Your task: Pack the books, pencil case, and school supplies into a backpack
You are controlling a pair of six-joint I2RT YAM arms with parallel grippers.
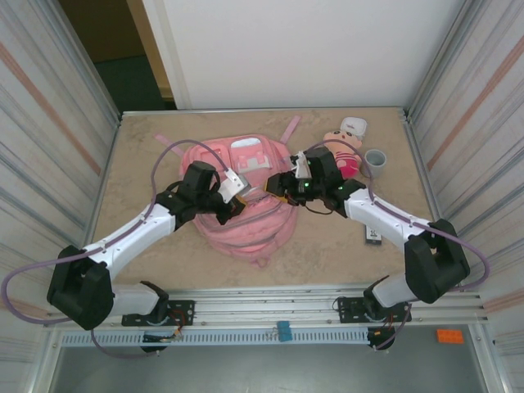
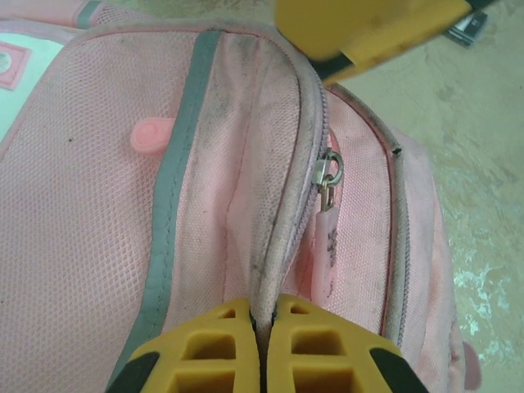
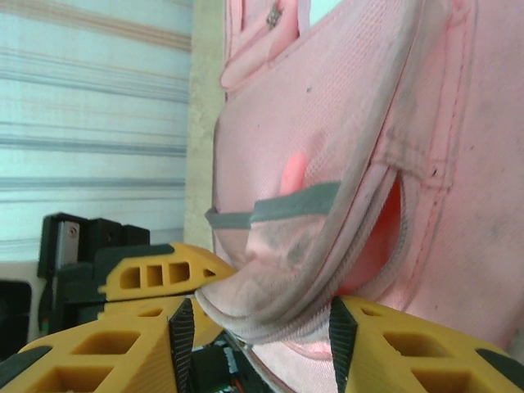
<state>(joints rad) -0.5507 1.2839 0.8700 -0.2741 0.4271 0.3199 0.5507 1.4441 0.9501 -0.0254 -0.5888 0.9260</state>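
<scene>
Left gripper (image 2: 262, 318) nearest, yellow jaws pressed together on a fold of the pink backpack (image 1: 246, 229) below its zip pull (image 2: 329, 173), right gripper (image 3: 255, 321) partly parted (thick bunch of the opening's edge between its closing fingers), backpack lying mid-table (image 1: 327, 258).

1. Top external view: fixed above and behind the arm bases, facing down and forward across the table (image 1: 327, 246). It is the widest and most distant view, taking in both arms and the whole backpack (image 1: 246, 221).
2. Left wrist view: mounted on the left arm, facing along the left gripper (image 2: 260, 315), whose fingers sit at the bottom edge. It is very close to the backpack fabric, with table surface at the right.
3. Right wrist view: mounted on the right arm, facing along the right gripper (image 3: 255, 327) at the bottom edge. It is very close, with the side wall (image 3: 98, 123) behind.
4. Overlap: all three views share the backpack's zipped edge. Each wrist view catches the opposite gripper.
</scene>
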